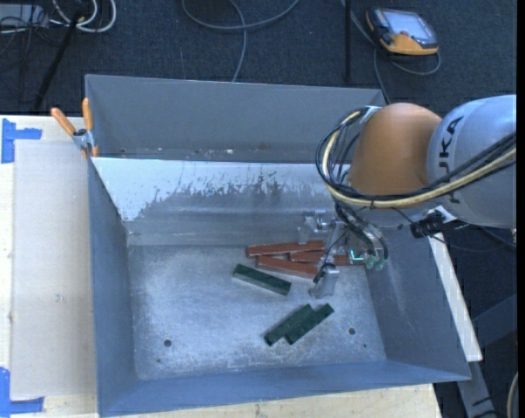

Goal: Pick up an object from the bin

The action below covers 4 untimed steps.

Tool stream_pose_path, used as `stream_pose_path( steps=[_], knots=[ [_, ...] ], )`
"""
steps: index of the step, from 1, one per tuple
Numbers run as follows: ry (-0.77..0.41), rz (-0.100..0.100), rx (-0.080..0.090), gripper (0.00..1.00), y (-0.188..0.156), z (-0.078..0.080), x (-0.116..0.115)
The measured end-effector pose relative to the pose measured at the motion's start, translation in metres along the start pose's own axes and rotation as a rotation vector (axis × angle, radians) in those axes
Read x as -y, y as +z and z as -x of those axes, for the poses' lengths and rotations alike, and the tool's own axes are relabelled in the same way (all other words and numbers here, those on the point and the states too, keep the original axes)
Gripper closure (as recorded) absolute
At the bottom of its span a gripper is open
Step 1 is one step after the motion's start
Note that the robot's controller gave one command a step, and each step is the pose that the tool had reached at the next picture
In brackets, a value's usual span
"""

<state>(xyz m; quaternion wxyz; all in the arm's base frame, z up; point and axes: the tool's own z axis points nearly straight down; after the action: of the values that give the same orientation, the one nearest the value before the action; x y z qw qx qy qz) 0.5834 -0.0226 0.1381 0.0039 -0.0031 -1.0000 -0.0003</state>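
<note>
Big grey metal bin [114, 259], with my arm [480, 164] coming in over its right wall. There's an orange cover [393, 146] on the wrist, and part of the KUKA lettering is readable on the casing. My gripper [326, 275] is down at the right end of the reddish-brown flat bars [284, 252], right of the bin's middle. A dark green bar [262, 279] lies just left of it, and a second dark green bar [297, 323] is nearer the front wall. Honestly can't tell whether I'm spread or clamped.
</note>
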Motion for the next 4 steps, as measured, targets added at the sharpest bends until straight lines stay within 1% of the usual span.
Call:
stream_pose_path(
  steps=[1,2,4],
  knots=[
    [0.049,-0.002,0.005,0.00,0.0728,0.0306,0.0529],
    [0.048,0.000,0.009,0.00,0.0727,0.0311,0.0518],
    [0.047,0.000,0.009,0.00,0.0723,0.0318,0.0512]
  ],
)
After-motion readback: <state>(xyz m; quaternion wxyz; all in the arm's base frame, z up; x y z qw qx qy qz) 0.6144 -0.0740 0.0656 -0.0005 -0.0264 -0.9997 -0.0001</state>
